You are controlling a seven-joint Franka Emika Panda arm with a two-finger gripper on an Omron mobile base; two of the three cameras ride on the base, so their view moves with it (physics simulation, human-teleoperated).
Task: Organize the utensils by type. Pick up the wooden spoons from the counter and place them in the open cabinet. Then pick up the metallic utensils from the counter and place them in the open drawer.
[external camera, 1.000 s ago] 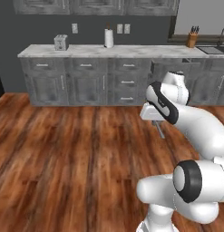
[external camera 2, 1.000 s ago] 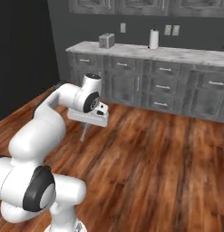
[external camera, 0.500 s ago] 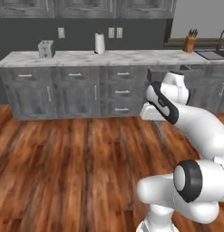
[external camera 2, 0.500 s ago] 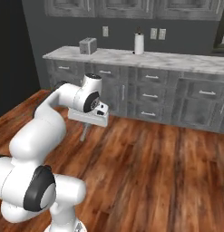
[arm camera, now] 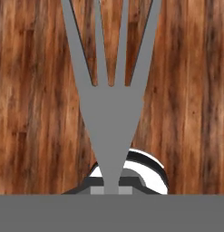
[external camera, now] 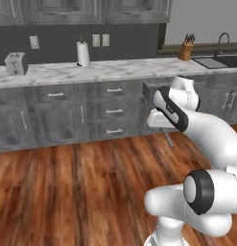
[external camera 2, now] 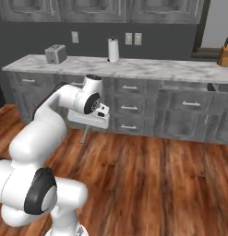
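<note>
Grey fork (arm camera: 108, 113) clamped in gripper (arm camera: 111, 188) | tines forward | over floor (arm camera: 36, 113)

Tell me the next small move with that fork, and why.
Probably drive on toward the open drawer. The gripper is shut on the fork, tines pointing forward over bare wood floor, and the drawer under the counter looks out of reach.
</note>
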